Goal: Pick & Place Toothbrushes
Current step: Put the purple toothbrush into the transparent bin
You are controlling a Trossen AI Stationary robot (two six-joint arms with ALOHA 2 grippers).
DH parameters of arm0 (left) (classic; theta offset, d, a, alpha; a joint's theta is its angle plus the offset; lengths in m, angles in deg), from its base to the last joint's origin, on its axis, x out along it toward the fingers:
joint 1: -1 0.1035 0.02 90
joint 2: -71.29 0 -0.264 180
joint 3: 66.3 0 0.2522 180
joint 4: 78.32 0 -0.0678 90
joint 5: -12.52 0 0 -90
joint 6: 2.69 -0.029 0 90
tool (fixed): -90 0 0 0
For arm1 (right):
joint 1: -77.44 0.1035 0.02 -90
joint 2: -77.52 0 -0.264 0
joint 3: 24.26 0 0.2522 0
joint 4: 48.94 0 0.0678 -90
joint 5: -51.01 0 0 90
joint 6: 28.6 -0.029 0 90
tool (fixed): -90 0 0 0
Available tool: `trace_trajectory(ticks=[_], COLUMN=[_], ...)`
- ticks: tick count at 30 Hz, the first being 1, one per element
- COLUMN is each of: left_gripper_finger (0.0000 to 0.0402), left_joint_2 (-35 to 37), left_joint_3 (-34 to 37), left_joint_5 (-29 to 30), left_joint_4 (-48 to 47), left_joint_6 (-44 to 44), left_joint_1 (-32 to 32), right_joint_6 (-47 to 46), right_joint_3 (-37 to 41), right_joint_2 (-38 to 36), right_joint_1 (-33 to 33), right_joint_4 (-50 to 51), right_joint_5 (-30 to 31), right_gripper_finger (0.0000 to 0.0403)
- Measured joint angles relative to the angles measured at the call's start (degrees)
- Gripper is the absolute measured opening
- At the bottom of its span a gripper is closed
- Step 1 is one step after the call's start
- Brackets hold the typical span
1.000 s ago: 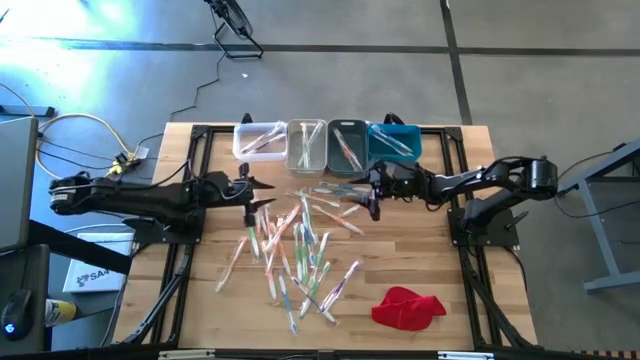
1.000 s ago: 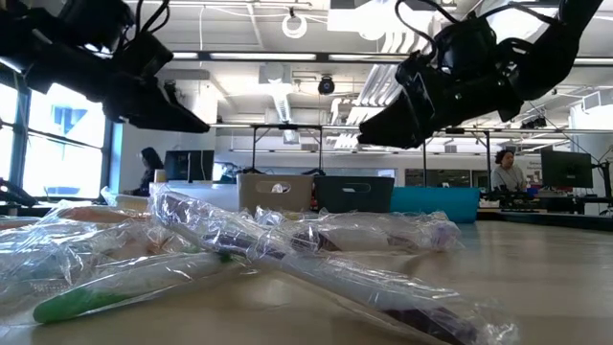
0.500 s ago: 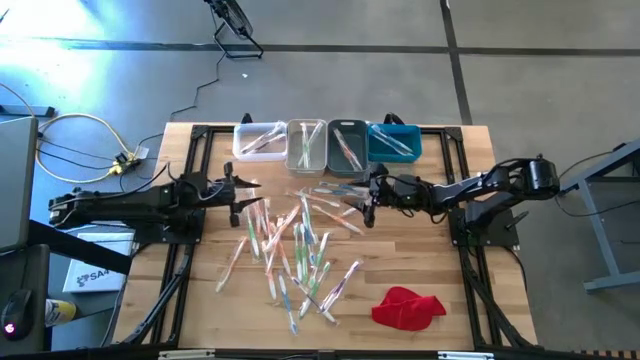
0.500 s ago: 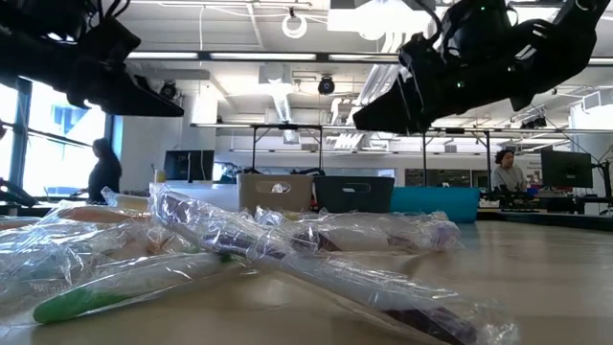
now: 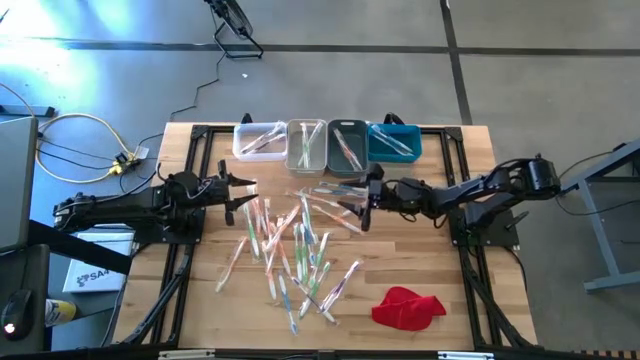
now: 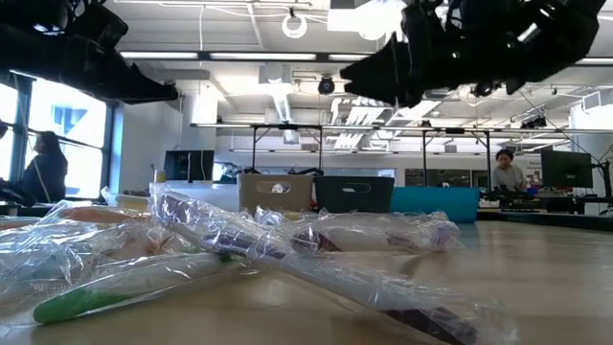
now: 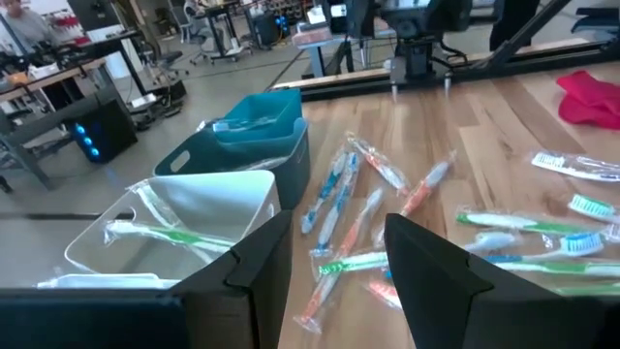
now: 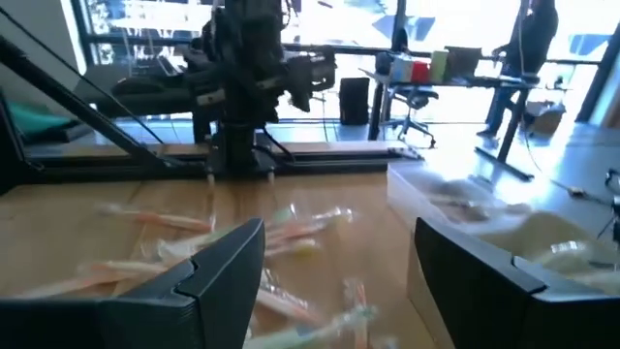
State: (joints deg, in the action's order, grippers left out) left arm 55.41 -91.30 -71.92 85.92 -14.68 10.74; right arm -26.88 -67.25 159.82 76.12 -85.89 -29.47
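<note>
Currently the toothbrushes (image 5: pixel 290 240) are seen scattered in clear wrappers across the middle of the wooden table (image 5: pixel 450 320), with a few more lying in the four bins (image 5: pixel 327 145) lined along the far edge. Left gripper (image 5: pixel 243 191) is held above the table at the left fringe of the pile, fingers (image 7: pixel 431 262) spread apart, nothing gripped. Right gripper (image 5: pixel 366 203) is held above the pile's right side, just in front of the bins, fingers (image 8: pixel 228 257) also spread and empty. A red cloth (image 5: pixel 407 306) is seen near the table's front right, well apart from the pile. People (image 6: pixel 505 172) are visible in the room behind.
</note>
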Motion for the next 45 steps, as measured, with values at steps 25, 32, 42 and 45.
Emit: trace_trajectory(ticks=[25,32,42,45], left_gripper_finger=[0.0161,0.0161,0.0161,0.0161], left_joint_2=[0.0,0.0,0.0,0.0], left_joint_3=[0.0,0.0,0.0,0.0], left_joint_5=[0.1,0.0,0.0,0.0], left_joint_4=[-0.1,-1.1,-1.5,-1.5], left_joint_6=[0.5,2.0,3.3,3.3], left_joint_1=[0.0,0.0,0.0,0.0], right_joint_6=[-0.2,-5.9,-14.0,-13.8], right_joint_3=[-22.0,-22.0,-22.0,-22.0], right_joint_2=[0.0,0.0,0.0,0.0], right_joint_1=[13.7,18.1,20.9,20.8], right_joint_4=[43.5,49.6,56.0,53.2], right_joint_5=[-5.1,-4.9,-2.6,-1.0], right_gripper_finger=[0.0261,0.0258,0.0216,0.0211])
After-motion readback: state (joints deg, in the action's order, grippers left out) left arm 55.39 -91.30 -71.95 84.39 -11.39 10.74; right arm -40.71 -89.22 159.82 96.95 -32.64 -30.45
